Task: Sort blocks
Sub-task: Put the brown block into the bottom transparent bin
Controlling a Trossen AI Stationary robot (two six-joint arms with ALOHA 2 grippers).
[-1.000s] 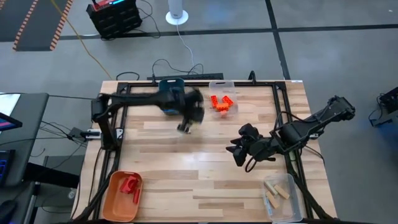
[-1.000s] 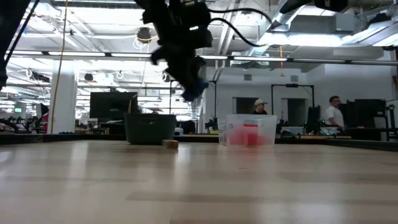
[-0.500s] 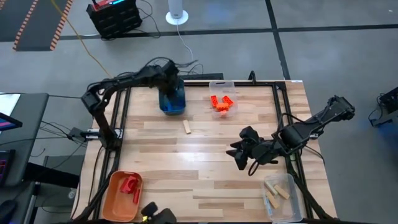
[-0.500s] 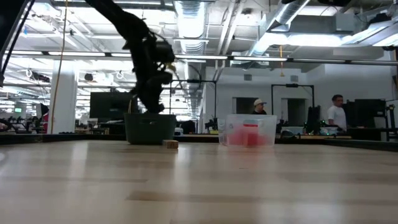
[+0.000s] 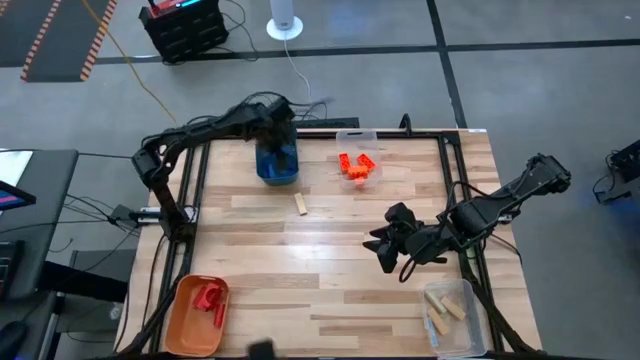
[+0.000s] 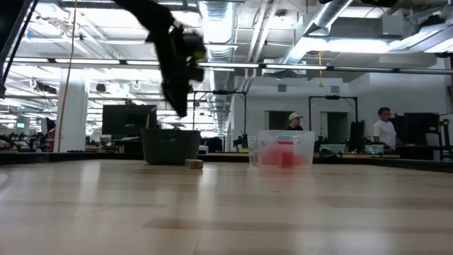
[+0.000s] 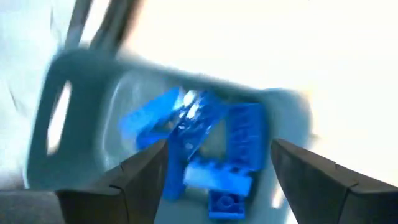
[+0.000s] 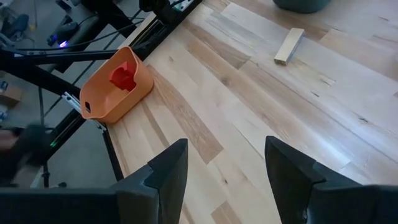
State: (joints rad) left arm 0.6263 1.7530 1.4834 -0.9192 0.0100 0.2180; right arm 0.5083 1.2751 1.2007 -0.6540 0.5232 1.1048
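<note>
My left gripper (image 5: 281, 150) hangs open above the teal bin (image 5: 277, 168) at the table's far edge, nothing between its fingers (image 7: 217, 149). Several blue blocks (image 7: 239, 134) lie inside that bin. One plain wood block (image 5: 300, 204) lies flat on the table, near the bin. My right gripper (image 5: 384, 248) hovers open over the table's right half and holds nothing. In the low view the left gripper (image 6: 180, 112) stands clear above the bin's rim (image 6: 170, 132).
A clear bin (image 5: 357, 150) with orange blocks stands at the far edge, right of the teal bin. An orange bin (image 5: 196, 318) with red blocks sits at the near left corner. A clear bin (image 5: 450, 318) with wood blocks sits near right. People stand in the room beyond.
My left gripper has swung from over the table's middle toward the far edge, carrying a blue block, and is still moving above the teal bin. The blue block no longer shows at its fingers. In the last half second the gripper has risen slightly.
</note>
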